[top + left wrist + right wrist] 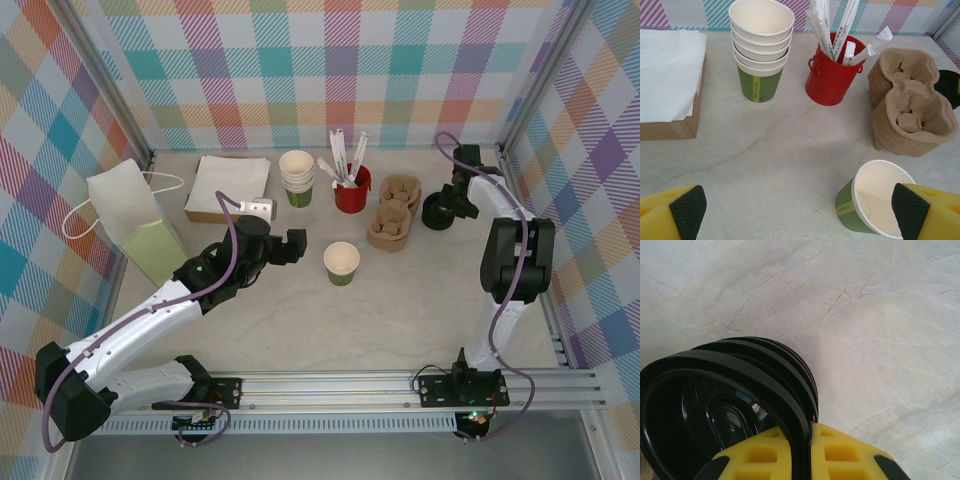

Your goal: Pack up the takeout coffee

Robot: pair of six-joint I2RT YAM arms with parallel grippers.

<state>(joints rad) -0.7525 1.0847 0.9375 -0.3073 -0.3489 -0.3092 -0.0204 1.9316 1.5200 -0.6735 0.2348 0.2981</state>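
Cup point(875, 202) near left pincer point(799, 210)

We are looking at a robotics lab cell dressed up as a coffee counter. Bright plaid panels point(330, 70) set in aluminium posts point(100, 80) wall in a marble-patterned surface point(400, 310), and a left arm point(150, 320) and a right arm point(510, 260) are bolted to an aluminium rail point(350, 385) at its near edge. The café props are a stack of lidless cups point(297, 177), a red cup of white sticks point(352, 190), pulp cup carriers point(392, 212), black lids point(438, 212), a box of white paper point(225, 188) and a paper bag point(135, 225).
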